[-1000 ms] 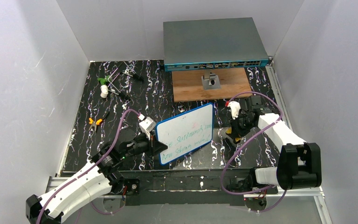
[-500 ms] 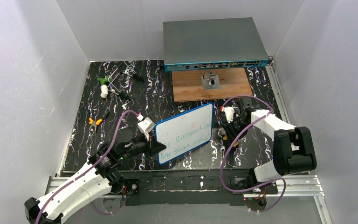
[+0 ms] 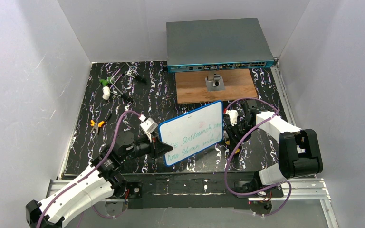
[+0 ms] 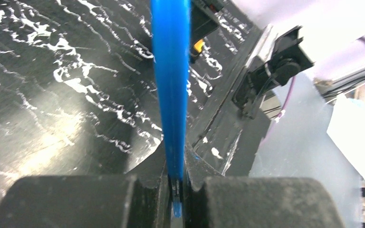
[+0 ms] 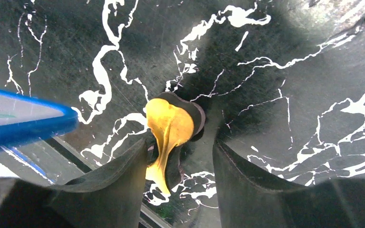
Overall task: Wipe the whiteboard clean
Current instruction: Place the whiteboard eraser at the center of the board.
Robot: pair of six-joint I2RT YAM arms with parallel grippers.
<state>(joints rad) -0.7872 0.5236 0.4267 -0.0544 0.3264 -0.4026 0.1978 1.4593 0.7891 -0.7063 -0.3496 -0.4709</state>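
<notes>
While the left end effector (image 4: 176,185) is clenched on the blue rim of the whiteboard (image 3: 192,133), the board is held tilted over the middle of the black marbled surface (image 3: 138,99), green writing showing; the right end effector (image 5: 179,154) is released, jaws straddling a yellow-and-black object (image 5: 171,126) near the board's corner

Whiteboard (image 3: 192,133): white, blue rim, green writing. Mat (image 3: 157,102): black w/ white veins. Box (image 3: 216,40): grey.
</notes>
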